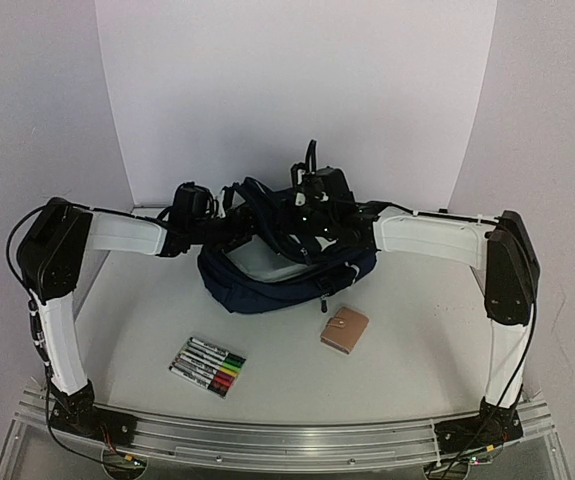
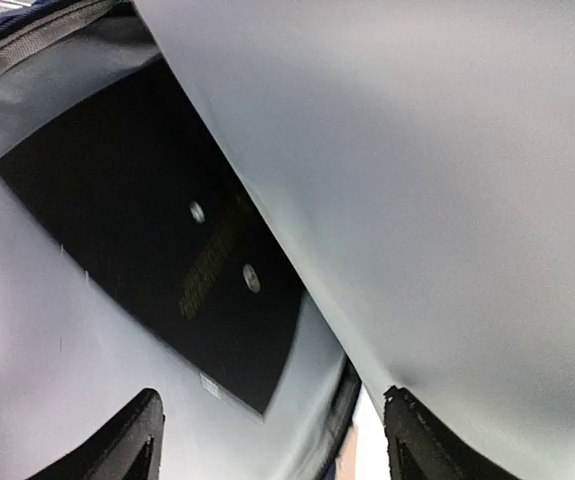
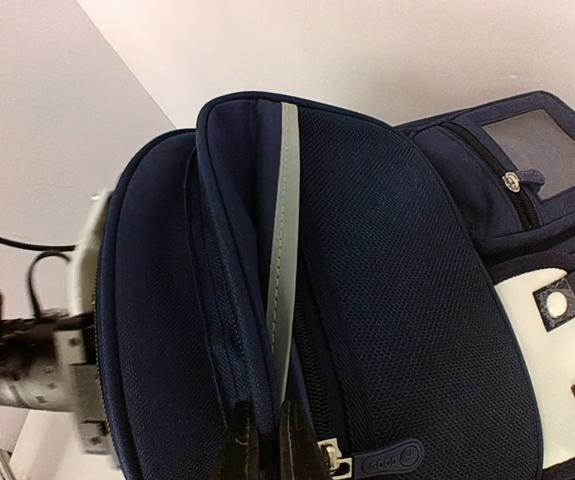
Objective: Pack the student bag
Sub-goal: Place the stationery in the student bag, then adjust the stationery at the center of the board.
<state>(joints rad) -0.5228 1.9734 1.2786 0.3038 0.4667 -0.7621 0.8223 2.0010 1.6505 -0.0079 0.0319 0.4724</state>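
Observation:
The student bag (image 1: 267, 290) is a navy backpack lying in the middle of the table with its main compartment held open. My left gripper (image 1: 239, 226) reaches into the opening. In the left wrist view it (image 2: 272, 440) is open and empty, surrounded by grey lining (image 2: 417, 180), with a flat black item (image 2: 167, 250) lying inside. My right gripper (image 1: 312, 215) is at the bag's top. In the right wrist view it (image 3: 265, 448) is shut on the navy rim of the bag (image 3: 387, 280), beside a white stripe (image 3: 285, 230) and a zipper pull (image 3: 382, 463).
A pack of coloured markers (image 1: 207, 366) lies on the table in front of the bag at the left. A brown wallet (image 1: 344, 329) lies in front of the bag at the right. White walls close in the back and sides.

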